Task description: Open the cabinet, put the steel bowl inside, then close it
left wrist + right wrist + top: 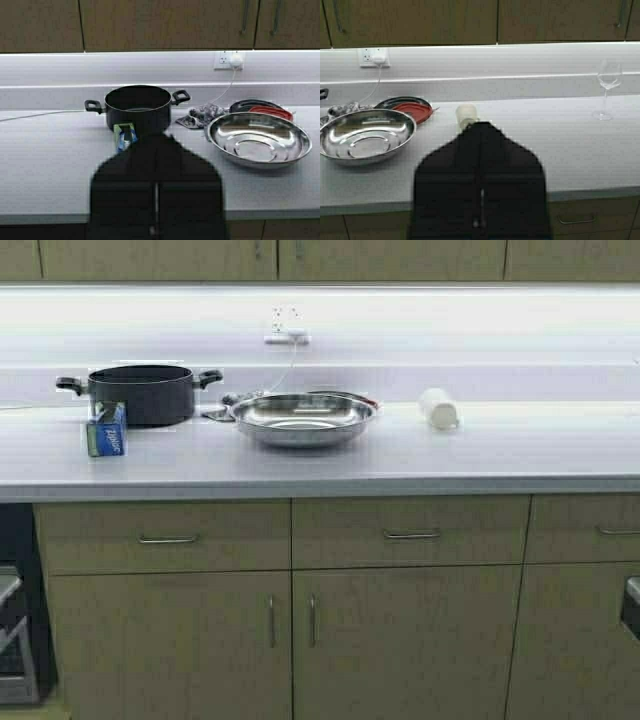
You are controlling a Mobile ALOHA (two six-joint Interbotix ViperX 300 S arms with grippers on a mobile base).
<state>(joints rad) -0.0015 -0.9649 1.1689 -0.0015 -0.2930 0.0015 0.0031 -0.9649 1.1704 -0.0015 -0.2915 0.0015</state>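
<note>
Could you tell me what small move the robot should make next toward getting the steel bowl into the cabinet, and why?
Probably raise one end effector toward the cabinet door handles. Both doors look closed, the steel bowl sits untouched on the countertop, and both arms show only at the edges of the high view, so opening comes first.

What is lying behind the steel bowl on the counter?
Behind the steel bowl lie a dark plate holding a red lid and a crumpled patterned cloth. The bowl's rim covers their front parts, so they can be seen only in part.
</note>
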